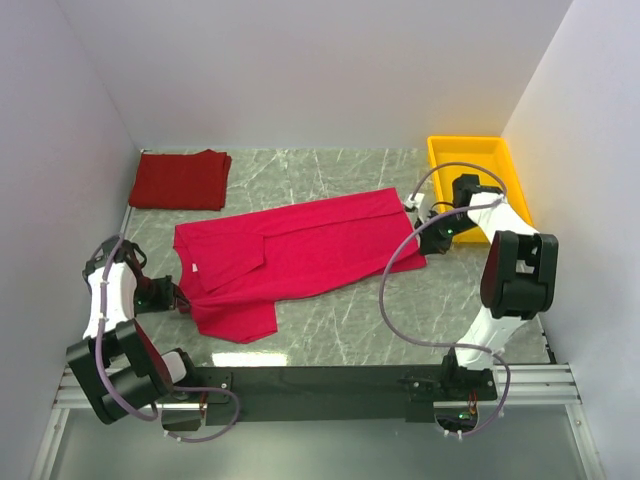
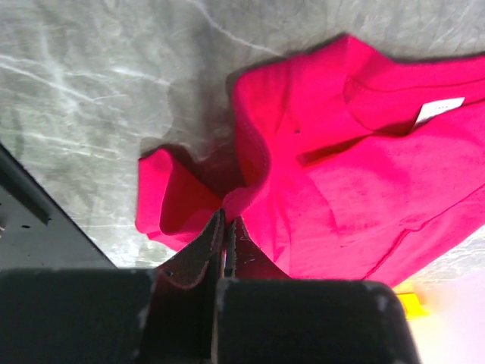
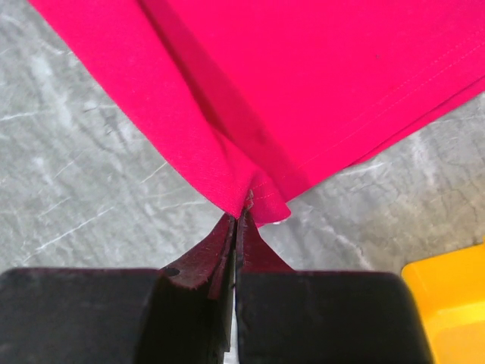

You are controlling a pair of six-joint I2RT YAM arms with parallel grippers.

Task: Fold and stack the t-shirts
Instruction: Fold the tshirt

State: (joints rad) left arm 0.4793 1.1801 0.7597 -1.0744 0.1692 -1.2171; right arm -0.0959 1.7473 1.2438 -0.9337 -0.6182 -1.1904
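- white neck label point(image 2: 438, 110) inside the collar of the crimson t-shirt point(image 1: 300, 250); its print is too small to read
- that shirt lies spread mid-way on the marbled table point(image 1: 350, 320); long axis left to right, collar toward the left arm, hem toward the right
- left gripper point(image 2: 226, 221) pressed together on bunched cloth at the collar end; right gripper point(image 3: 241, 216) pinching the hem corner
- darker red t-shirt point(image 1: 180, 180) folded at far left; yellow tray point(image 1: 468, 140) far right, near the right gripper

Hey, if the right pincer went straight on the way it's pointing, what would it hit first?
The crimson t-shirt: the right pincer is shut on its hem corner, so it would likely push straight into that cloth.
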